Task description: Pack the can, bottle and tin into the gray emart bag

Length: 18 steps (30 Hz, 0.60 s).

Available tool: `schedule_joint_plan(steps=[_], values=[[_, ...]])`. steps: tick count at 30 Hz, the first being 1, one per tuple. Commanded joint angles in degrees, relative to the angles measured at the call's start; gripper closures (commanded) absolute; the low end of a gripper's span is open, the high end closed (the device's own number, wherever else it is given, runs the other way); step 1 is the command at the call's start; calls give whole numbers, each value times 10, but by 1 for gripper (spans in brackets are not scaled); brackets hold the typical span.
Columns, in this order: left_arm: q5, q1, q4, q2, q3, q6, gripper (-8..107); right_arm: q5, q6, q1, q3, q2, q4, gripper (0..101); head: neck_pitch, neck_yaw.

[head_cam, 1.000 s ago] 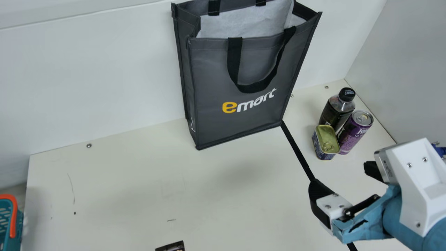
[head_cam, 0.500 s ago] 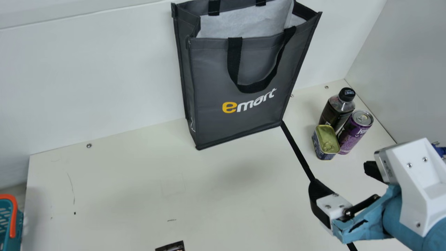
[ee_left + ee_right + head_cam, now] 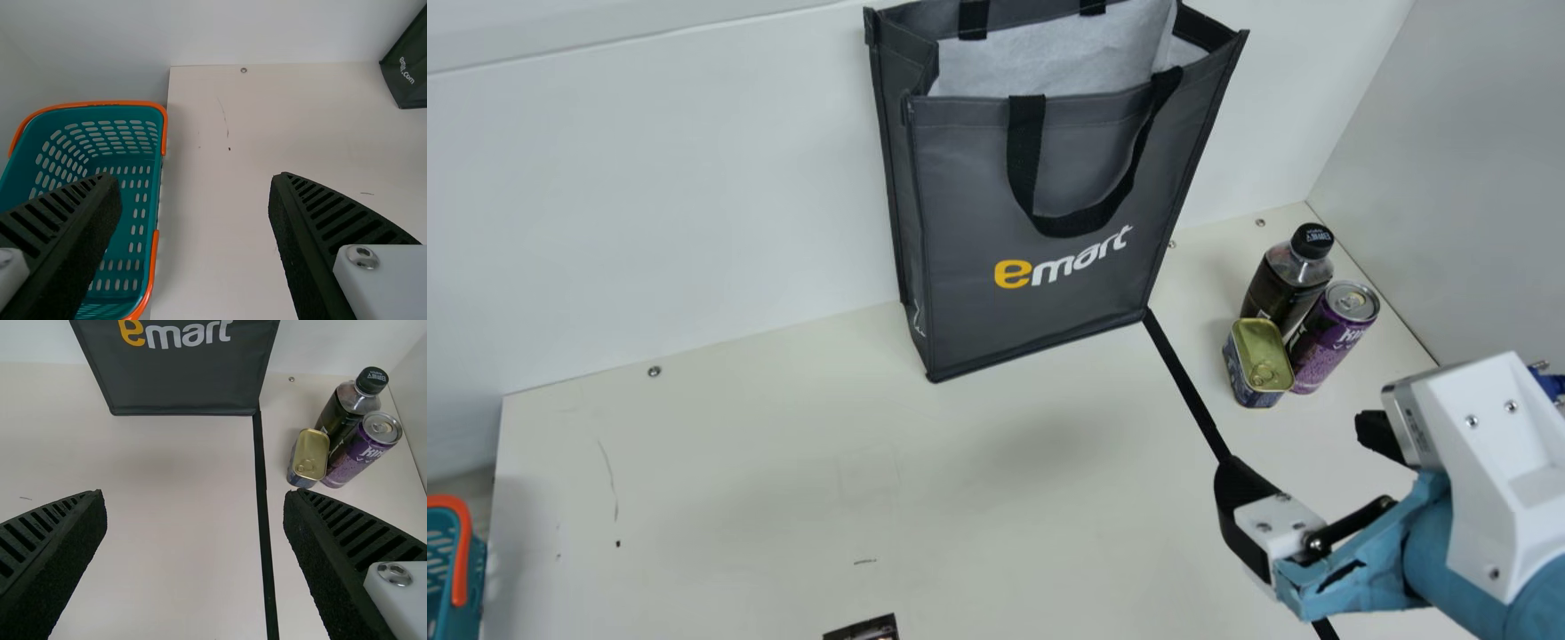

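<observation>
In the main view my right gripper (image 3: 1303,471) is at the lower right, nearer than the tin (image 3: 1258,363). The purple can (image 3: 1332,340) and the dark bottle (image 3: 1285,280) stand upright close around that tin, right of the gray emart bag (image 3: 1040,187). The bag is upright against the back wall, its mouth open over a whitish lining. In the right wrist view my right gripper (image 3: 195,493) is wide open with nothing between its fingers. My left gripper (image 3: 195,177), also open and holding nothing, appears in the left wrist view.
A teal basket (image 3: 127,220) with orange handles stands beside the table's left edge. A black line (image 3: 1187,382) runs across the table from the bag's right corner. A small dark printed piece (image 3: 867,629) lies at the main view's bottom edge. Walls bound the back and right.
</observation>
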Motion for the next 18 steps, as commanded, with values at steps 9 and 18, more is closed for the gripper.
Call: schedule_joint_plan(steps=[9,18], values=[[0,0,0,0,0,0,9,-9,3,3,-21,25,-3,10,-13,0],[0,0,0,0,0,0,9,-26,-10,4,-56,69,0,10,-13,0]])
